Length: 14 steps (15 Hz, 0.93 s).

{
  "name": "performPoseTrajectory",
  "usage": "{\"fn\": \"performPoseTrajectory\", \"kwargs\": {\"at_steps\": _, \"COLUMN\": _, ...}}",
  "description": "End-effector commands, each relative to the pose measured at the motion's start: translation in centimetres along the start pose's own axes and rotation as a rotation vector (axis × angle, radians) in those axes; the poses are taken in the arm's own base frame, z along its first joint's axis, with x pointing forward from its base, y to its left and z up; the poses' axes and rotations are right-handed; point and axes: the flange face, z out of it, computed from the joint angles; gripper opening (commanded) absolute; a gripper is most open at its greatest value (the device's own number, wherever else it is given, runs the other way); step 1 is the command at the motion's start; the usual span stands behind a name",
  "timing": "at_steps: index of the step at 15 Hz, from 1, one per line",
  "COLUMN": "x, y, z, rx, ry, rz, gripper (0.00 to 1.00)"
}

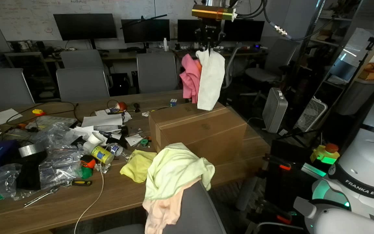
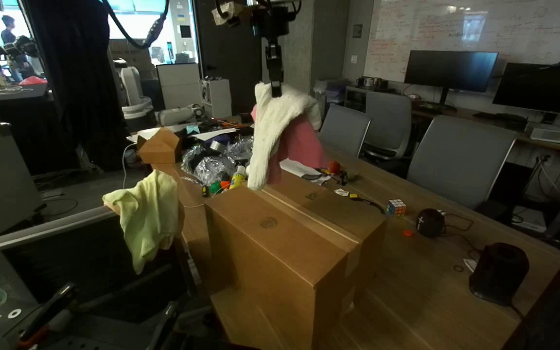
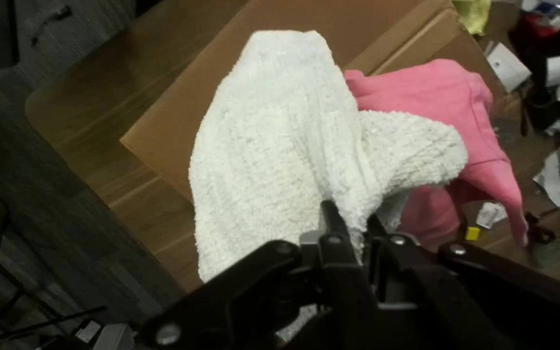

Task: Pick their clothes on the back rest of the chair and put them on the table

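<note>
My gripper [image 1: 209,49] is shut on a white cloth [image 1: 211,81], which hangs above the cardboard box; the gripper also shows in an exterior view [image 2: 276,91] and the wrist view [image 3: 353,216]. A pink cloth [image 1: 191,78] hangs with the white one, also seen in the wrist view [image 3: 435,92]; whether the jaws pinch it is hidden. A pale green cloth [image 1: 177,169] drapes over the chair back [image 1: 196,208], with a peach cloth [image 1: 164,208] under it. A yellow cloth [image 1: 137,166] lies on the wooden table [image 1: 125,193].
A large closed cardboard box [image 2: 270,248] stands on the table below the held cloths. Plastic bags [image 1: 60,156], papers [image 1: 102,121] and a yellow bottle [image 1: 102,154] clutter one end. A Rubik's cube [image 2: 396,207] and a black speaker [image 2: 498,272] stand beyond the box.
</note>
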Motion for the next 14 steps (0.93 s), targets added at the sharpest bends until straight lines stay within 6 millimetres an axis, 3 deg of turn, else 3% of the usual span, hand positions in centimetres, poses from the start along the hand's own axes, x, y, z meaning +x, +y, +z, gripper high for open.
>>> {"fn": "performPoseTrajectory", "kwargs": {"at_steps": 1, "x": -0.5, "y": -0.7, "z": 2.5, "rx": -0.136, "ry": -0.111, "rz": -0.039, "gripper": 0.42}}
{"fn": "performPoseTrajectory", "kwargs": {"at_steps": 6, "x": -2.3, "y": -0.2, "z": 5.8, "rx": -0.268, "ry": -0.252, "rz": -0.136, "gripper": 0.80}}
{"fn": "performPoseTrajectory", "kwargs": {"at_steps": 9, "x": -5.7, "y": 0.1, "z": 6.7, "rx": -0.299, "ry": -0.325, "rz": -0.293, "gripper": 0.99}}
{"fn": "performPoseTrajectory", "kwargs": {"at_steps": 12, "x": -10.6, "y": 0.1, "z": 7.3, "rx": -0.320, "ry": -0.355, "rz": -0.459, "gripper": 1.00}}
{"fn": "performPoseTrajectory", "kwargs": {"at_steps": 14, "x": -15.0, "y": 0.1, "z": 7.9, "rx": -0.339, "ry": -0.368, "rz": -0.571, "gripper": 1.00}}
